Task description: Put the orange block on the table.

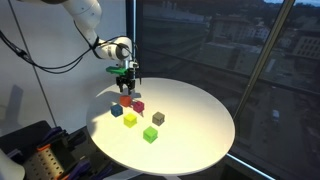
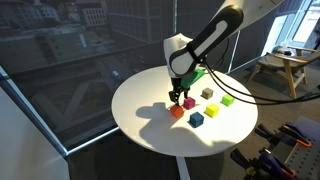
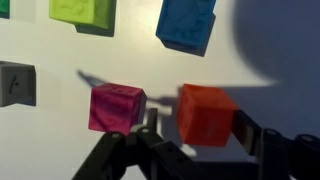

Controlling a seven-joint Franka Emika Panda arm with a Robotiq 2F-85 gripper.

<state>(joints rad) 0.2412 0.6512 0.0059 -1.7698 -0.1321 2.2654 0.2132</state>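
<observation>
The orange block (image 3: 206,113) rests on the white round table (image 1: 200,110), beside the magenta-pink cube (image 3: 117,107). It also shows in both exterior views (image 1: 126,100) (image 2: 177,111). My gripper (image 3: 197,118) is open, its fingers above the orange block. Both fingers are clear of the block. In both exterior views the gripper (image 1: 127,82) (image 2: 178,96) hangs just above the block, pointing down.
Other cubes lie near: blue (image 3: 186,22) (image 2: 196,119), green (image 3: 82,10) (image 2: 227,100), grey (image 3: 15,82) (image 2: 207,93), yellow (image 2: 210,110). Large windows stand behind the table. The table edge (image 2: 140,125) is near the gripper.
</observation>
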